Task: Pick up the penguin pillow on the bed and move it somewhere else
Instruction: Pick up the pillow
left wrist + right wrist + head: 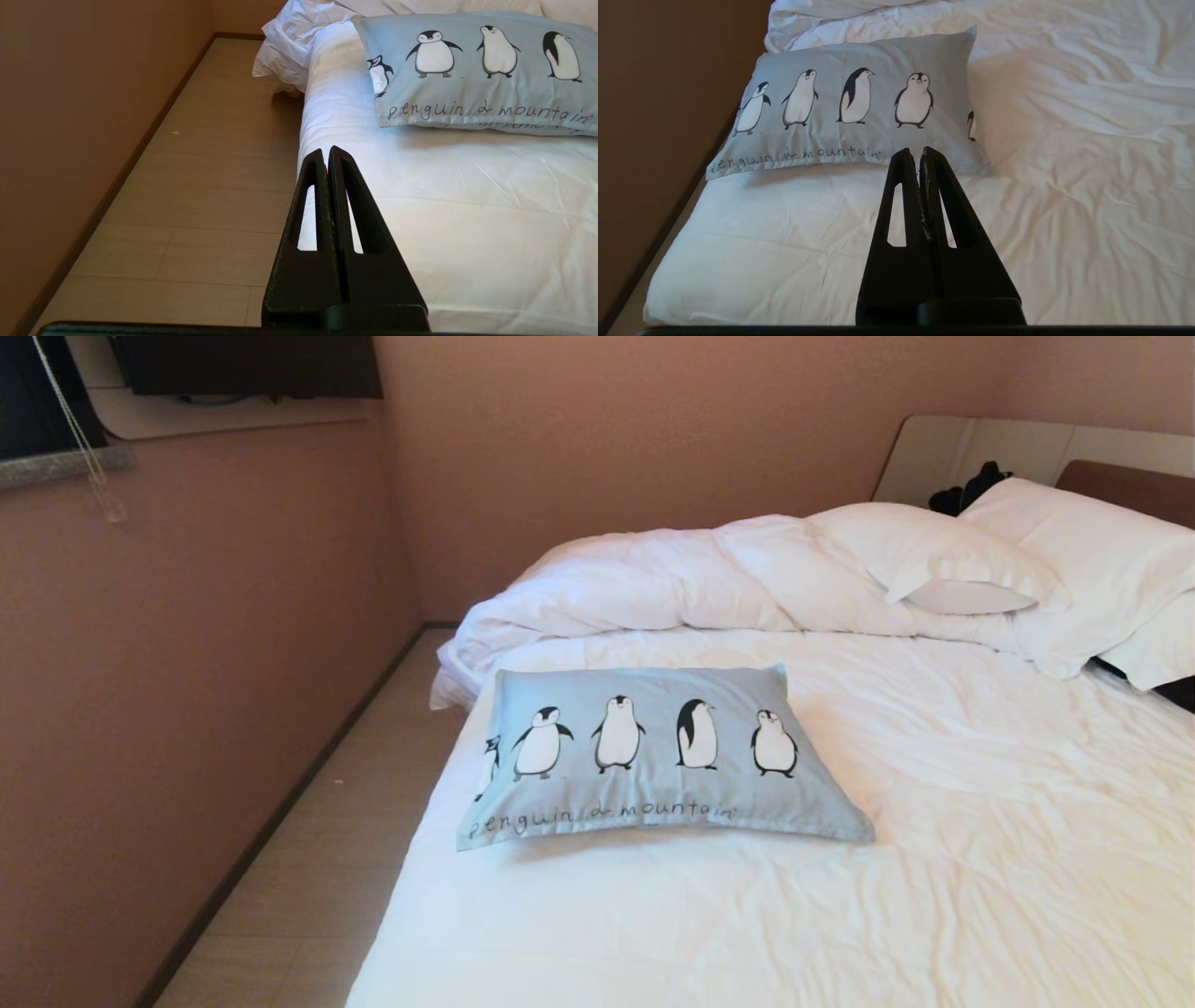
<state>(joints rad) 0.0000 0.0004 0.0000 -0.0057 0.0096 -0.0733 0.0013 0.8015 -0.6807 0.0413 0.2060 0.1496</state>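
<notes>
Right pincer [920, 151], closed and empty, is lining up on the penguin pillow [653, 761] lying on the bed [980, 859]; opening comes next.

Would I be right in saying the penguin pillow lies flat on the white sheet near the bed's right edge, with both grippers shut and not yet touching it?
Not quite: the penguin pillow lies near the left edge of the bed, as the head view shows. The rest holds: left gripper and right gripper are shut, clear of it.

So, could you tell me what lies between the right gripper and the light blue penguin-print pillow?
Only bare wrinkled white sheet, seen in the right wrist view, separates the shut right gripper from the pillow.
</notes>
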